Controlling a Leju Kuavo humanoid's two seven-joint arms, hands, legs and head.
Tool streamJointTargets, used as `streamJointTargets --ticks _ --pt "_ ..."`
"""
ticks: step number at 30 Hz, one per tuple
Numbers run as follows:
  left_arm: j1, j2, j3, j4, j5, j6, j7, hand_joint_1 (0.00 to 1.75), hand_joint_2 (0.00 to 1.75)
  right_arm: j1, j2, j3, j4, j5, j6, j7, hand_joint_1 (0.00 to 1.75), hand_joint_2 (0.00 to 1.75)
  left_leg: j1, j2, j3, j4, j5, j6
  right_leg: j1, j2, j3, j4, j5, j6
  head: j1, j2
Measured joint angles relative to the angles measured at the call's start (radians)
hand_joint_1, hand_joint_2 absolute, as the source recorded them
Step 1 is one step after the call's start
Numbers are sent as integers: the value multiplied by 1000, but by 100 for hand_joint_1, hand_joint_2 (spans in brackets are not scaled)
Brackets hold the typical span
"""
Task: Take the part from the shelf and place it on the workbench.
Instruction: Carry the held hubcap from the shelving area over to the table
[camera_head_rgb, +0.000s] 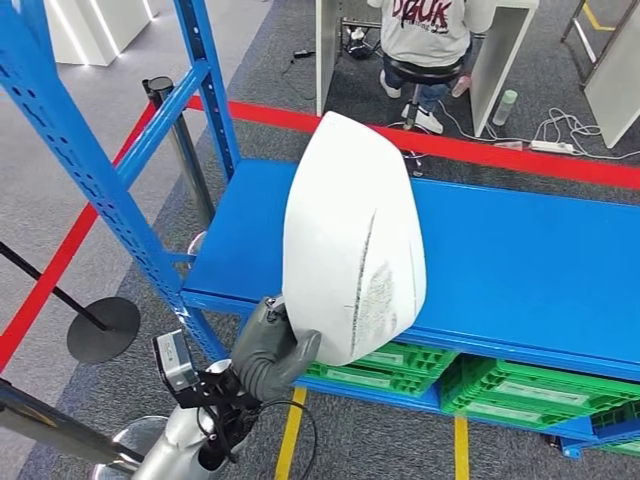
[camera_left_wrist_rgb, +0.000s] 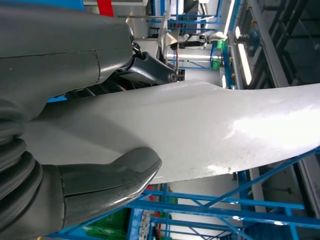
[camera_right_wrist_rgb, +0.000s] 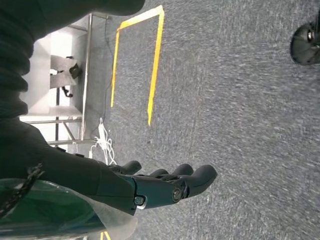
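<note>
A large white curved shell part (camera_head_rgb: 351, 235) stands upright in front of the blue shelf board (camera_head_rgb: 528, 265), held at its lower edge by my left hand (camera_head_rgb: 272, 350). In the left wrist view the thumb (camera_left_wrist_rgb: 113, 177) presses one face of the white part (camera_left_wrist_rgb: 211, 127) and the darker fingers (camera_left_wrist_rgb: 151, 70) lie on the other face. My right hand (camera_right_wrist_rgb: 158, 185) hangs over grey carpet, fingers stretched out and holding nothing.
Blue rack uprights (camera_head_rgb: 83, 170) rise at the left. Green crates (camera_head_rgb: 468, 385) sit under the shelf board. A red barrier belt (camera_head_rgb: 483, 150) runs behind the rack, and a seated person (camera_head_rgb: 430, 40) is at a white desk beyond. A black stanchion base (camera_head_rgb: 102, 328) is at the left.
</note>
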Motion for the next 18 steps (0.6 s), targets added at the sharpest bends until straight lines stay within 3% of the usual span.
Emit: streamJointTargets --ticks 2,5,6,7,8,10,12,15,16,18 --pt "-2 -1 0 0 0 -2 2 175 175 0 0 0 0 0 0 0 0 175 2 3 -7 -9 14 17 -2 0 -18 33 -37 8 2 0" --pt "-3 -2 -1 3 0 -3 3 175 175 1 0 0 0 1 0 -1 0 175 -1 7 -32 -11 34 32 -1 1 -84 209 -156 11 6 0" --pt "-3 -3 -1 5 0 -3 4 175 175 1 0 0 0 1 0 -1 0 175 -4 7 -42 -11 42 33 -1 0 -95 256 -176 11 6 0" --pt "-3 -3 -1 7 0 -4 4 175 175 1 0 0 0 1 0 -1 0 175 -6 8 -52 -10 49 33 -1 0 -91 271 -176 11 6 0" --pt "-3 -3 -1 8 0 -4 4 175 175 1 0 0 0 1 0 -2 0 175 -8 7 -61 -10 56 31 0 0 -66 247 -158 10 6 0" --pt "-3 -3 -1 10 0 -4 4 175 175 -1 -1 0 0 1 0 -2 0 175 -10 6 -75 -8 70 26 1 0 28 109 -110 5 6 0" --pt "-4 -4 -1 11 0 -4 4 175 175 -4 -1 0 0 1 0 -3 0 175 -12 6 -84 -6 84 15 5 2 97 -2 -90 -1 6 0" --pt "-6 -5 -1 12 -1 -4 4 175 175 -4 -1 0 0 1 0 -5 0 175 -12 6 -87 -8 103 -2 8 3 94 -23 -80 -15 7 0" --pt "-6 -4 -2 12 -1 -5 4 175 175 -3 -1 0 1 1 0 -5 0 175 -10 5 -91 -4 95 -8 7 1 88 -23 -72 -23 7 0" --pt "-7 -3 -2 13 -1 -4 4 175 175 -3 -1 0 1 1 -1 -5 0 175 -7 2 -108 52 22 -22 4 -4 72 -26 -52 -39 4 0"
